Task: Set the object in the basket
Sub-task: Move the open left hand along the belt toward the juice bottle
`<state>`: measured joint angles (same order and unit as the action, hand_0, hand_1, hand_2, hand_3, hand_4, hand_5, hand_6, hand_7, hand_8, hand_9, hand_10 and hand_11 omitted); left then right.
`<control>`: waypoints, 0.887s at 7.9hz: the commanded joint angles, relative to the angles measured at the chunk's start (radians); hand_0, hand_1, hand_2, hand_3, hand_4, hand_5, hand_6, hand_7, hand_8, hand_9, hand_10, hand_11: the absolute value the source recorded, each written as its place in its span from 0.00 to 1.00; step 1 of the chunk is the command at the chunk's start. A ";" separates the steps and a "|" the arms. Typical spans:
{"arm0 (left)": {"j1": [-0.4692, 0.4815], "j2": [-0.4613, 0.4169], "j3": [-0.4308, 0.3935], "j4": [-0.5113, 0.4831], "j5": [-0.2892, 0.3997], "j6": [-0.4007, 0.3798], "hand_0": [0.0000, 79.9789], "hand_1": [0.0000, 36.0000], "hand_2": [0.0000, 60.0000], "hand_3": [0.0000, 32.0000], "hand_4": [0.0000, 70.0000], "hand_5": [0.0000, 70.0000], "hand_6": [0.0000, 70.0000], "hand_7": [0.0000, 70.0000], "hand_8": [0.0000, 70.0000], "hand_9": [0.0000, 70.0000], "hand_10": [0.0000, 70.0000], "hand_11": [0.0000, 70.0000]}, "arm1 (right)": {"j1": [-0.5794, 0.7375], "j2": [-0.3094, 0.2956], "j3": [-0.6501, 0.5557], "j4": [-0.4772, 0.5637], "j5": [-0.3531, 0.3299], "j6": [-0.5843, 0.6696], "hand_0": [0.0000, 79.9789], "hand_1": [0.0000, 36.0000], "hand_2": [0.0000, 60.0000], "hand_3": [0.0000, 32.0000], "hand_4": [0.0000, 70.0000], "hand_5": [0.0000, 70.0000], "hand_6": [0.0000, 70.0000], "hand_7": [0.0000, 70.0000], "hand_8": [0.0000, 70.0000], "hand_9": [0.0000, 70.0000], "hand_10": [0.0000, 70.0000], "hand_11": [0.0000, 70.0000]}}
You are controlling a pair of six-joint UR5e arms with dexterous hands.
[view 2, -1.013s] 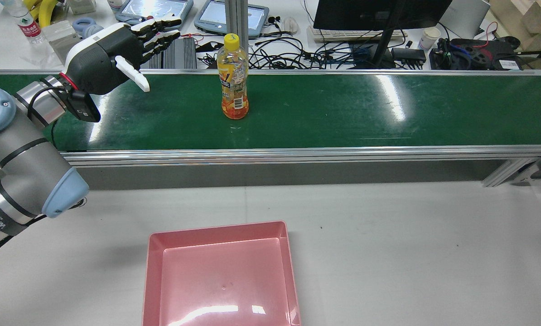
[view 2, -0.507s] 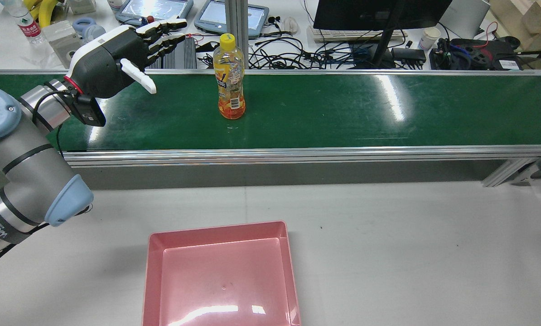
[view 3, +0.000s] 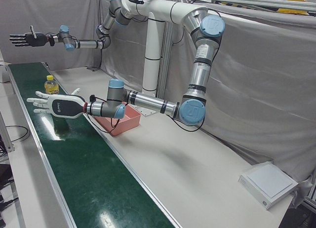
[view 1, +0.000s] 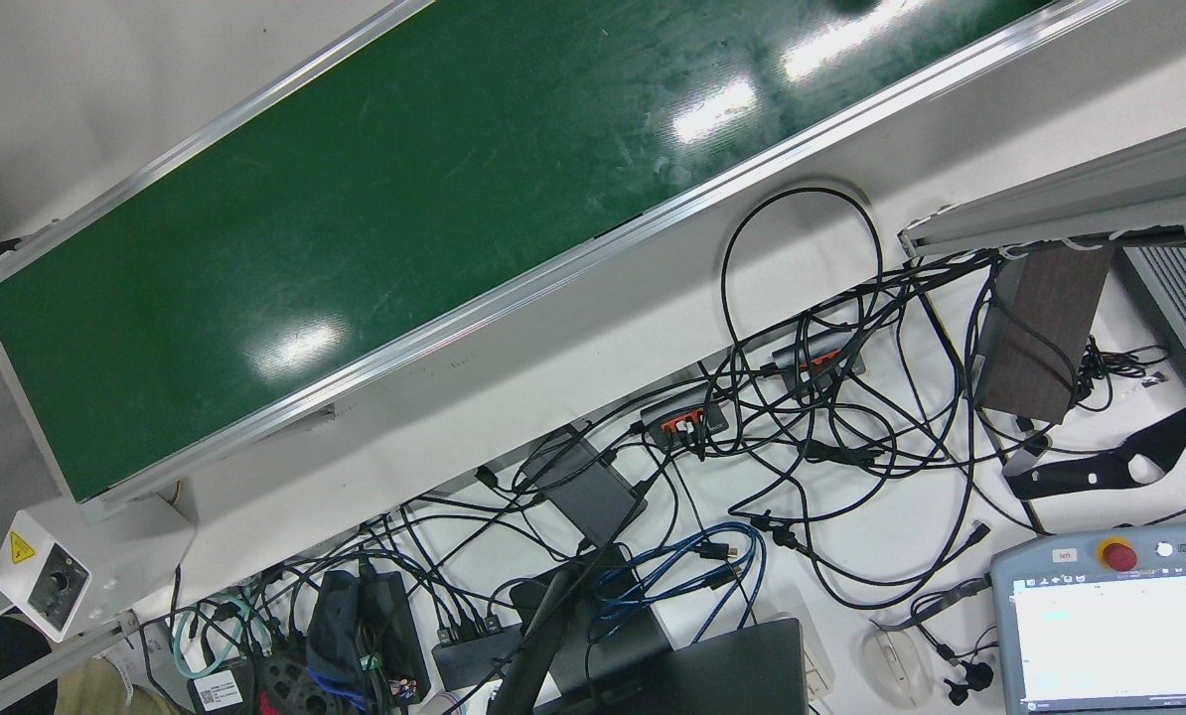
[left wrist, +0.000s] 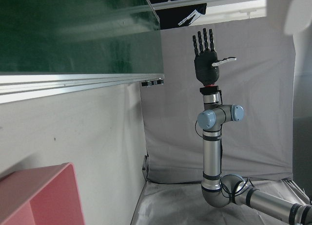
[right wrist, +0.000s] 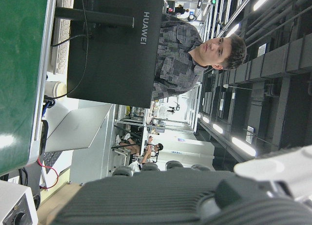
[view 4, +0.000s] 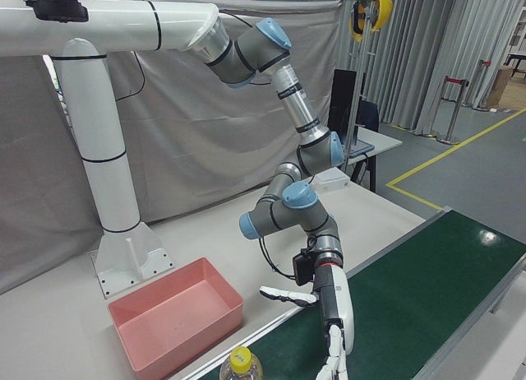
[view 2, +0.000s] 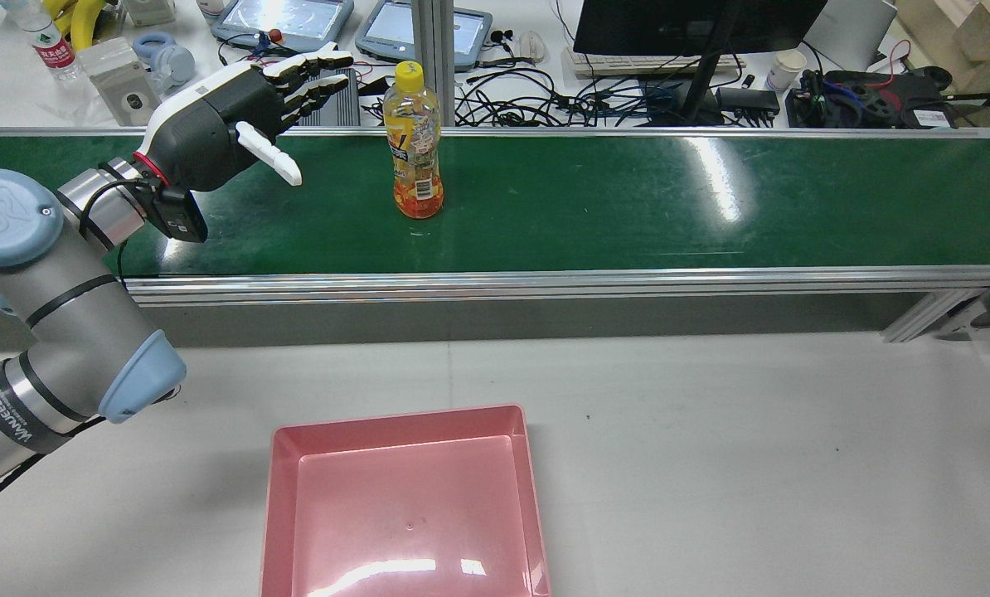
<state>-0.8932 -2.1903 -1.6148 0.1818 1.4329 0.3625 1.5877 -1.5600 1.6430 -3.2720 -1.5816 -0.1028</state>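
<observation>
Left hand (view 2: 221,137) splayed, empty, at 9 o'clock of juice bottle (view 2: 413,145); pink basket (view 2: 404,506) empty. Grasp and transfer apparently pending.

Green conveyor belt (view 2: 594,199) runs full width between aluminium rails, scuffed, glare patches. Orange drink bottle (view 2: 413,143), yellow cap, stands upright on belt, left of middle, toward far rail. Pale grey table (view 2: 710,448) on near side; pink basket (view 2: 404,506) sits at near edge, empty.

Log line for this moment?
left hand: open, beside bottle | bottle: upright on belt | basket: empty | right hand: open, raised
</observation>
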 commanded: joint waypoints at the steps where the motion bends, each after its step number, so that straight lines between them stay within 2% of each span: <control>1: 0.005 -0.054 0.055 -0.002 -0.023 0.001 0.83 0.13 0.00 0.04 0.20 0.22 0.01 0.03 0.11 0.15 0.02 0.05 | 0.000 0.000 0.001 0.000 0.000 0.000 0.00 0.00 0.00 0.00 0.00 0.00 0.00 0.00 0.00 0.00 0.00 0.00; 3: 0.007 -0.103 0.110 -0.004 -0.023 0.001 0.83 0.13 0.00 0.05 0.19 0.22 0.00 0.03 0.11 0.15 0.02 0.05 | 0.000 0.000 0.001 0.000 0.000 0.000 0.00 0.00 0.00 0.00 0.00 0.00 0.00 0.00 0.00 0.00 0.00 0.00; 7: 0.040 -0.109 0.153 -0.036 -0.026 0.010 0.79 0.11 0.00 0.06 0.19 0.22 0.00 0.03 0.12 0.15 0.02 0.05 | 0.000 0.000 0.001 0.000 0.000 0.000 0.00 0.00 0.00 0.00 0.00 0.00 0.00 0.00 0.00 0.00 0.00 0.00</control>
<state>-0.8677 -2.2974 -1.4798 0.1613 1.4082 0.3642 1.5876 -1.5600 1.6444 -3.2720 -1.5816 -0.1028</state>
